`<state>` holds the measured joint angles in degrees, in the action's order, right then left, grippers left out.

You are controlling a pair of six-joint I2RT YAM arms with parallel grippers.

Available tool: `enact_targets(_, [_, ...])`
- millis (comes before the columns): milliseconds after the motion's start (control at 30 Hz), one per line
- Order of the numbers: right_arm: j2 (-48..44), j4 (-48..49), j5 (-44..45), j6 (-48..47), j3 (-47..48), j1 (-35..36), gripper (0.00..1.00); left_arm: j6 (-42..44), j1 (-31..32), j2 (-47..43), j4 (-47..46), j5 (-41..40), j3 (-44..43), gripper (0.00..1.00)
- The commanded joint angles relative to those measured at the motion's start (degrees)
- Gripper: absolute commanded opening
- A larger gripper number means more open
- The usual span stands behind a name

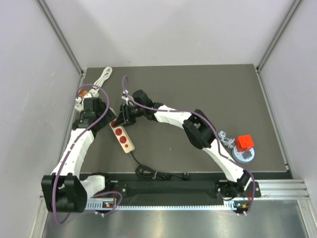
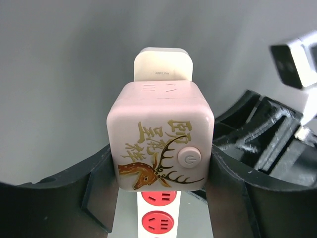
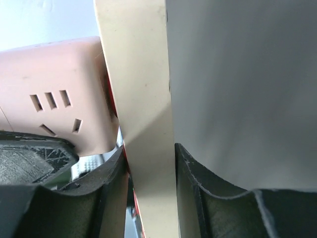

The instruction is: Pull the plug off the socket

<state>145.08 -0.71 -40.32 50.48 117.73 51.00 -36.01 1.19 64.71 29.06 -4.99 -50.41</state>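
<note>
A pink cube plug [image 2: 161,139] with a gold deer print and a round power button sits against the face of a cream power strip [image 1: 125,138] with red sockets [image 2: 158,198]. My left gripper [image 2: 161,168] is shut on the cube's two sides; in the top view it [image 1: 110,118] is at the strip's far end. My right gripper [image 3: 148,163] is shut on the strip's [image 3: 141,99] socket face and back, beside the cube [image 3: 59,99]. In the top view it [image 1: 126,113] meets the left gripper there. Whether the plug's pins are still seated is hidden.
The strip's black cord [image 1: 158,174] coils near the table's front edge. A white coiled cable [image 1: 103,75] and an orange-and-white item [image 1: 82,94] lie at the back left. A red block on a grey disc [image 1: 243,147] sits at the right.
</note>
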Motion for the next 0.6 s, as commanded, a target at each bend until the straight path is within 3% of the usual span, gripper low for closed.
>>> enact_targets(0, [7.24,-3.26,8.51,4.52,-6.36,-0.55,0.0,-6.09,2.15,-10.47,-16.84,15.9,-0.65,0.0])
enact_targets(400, [9.35,20.19,-1.52,20.7,-13.57,-2.05,0.0,-8.29,2.15,-12.85,-17.29,12.47,-0.12,0.0])
enact_targets(467, [9.09,17.17,-0.82,17.23,-13.32,-2.22,0.0,-8.2,2.15,-11.98,-16.15,11.07,-0.91,0.0])
enact_targets(567, [8.91,1.1,4.35,7.23,-6.41,-2.22,0.0,-6.89,2.15,-9.18,-6.76,5.46,-5.65,0.0])
